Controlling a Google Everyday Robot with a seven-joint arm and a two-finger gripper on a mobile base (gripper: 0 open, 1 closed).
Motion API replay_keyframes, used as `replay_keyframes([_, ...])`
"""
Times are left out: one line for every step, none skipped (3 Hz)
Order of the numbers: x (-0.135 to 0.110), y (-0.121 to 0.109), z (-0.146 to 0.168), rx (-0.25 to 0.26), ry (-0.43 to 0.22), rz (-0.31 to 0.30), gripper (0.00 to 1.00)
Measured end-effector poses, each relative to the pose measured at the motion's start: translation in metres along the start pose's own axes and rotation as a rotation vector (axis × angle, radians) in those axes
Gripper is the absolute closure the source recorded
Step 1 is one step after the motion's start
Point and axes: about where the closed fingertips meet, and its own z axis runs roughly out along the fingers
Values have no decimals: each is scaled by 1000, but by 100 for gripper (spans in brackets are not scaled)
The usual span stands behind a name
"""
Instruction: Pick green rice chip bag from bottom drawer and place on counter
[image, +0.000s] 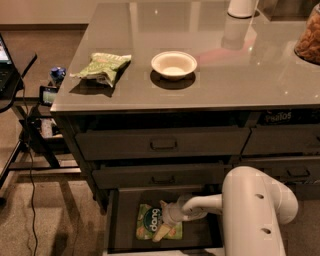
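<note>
The green rice chip bag (146, 220), with its dark circle and white "dang" lettering, lies flat on the floor of the open bottom drawer (201, 233). My gripper (163, 226) reaches down into the drawer from the right on a white arm and sits over the bag's right edge, touching or just above it. The arm's big white housing (255, 210) hides the drawer's right part. The glossy grey counter (225, 80) spreads above the drawers.
On the counter lie a paler olive-green wrinkly bag (102, 67) at the left, a white bowl (174, 64) in the middle, a white cylinder (242, 7) at the back and a snack container (309, 37) at the right. Two shut drawers (162, 145) sit above. A stand with cables (30, 130) is at the left.
</note>
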Motion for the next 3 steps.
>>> replay_keyframes([13,-4,11,-12,14,-7,0])
replay_keyframes([27,-5,19,-26,28,-9,0])
replay_keyframes([42,-5,26,-37,40,-7,0])
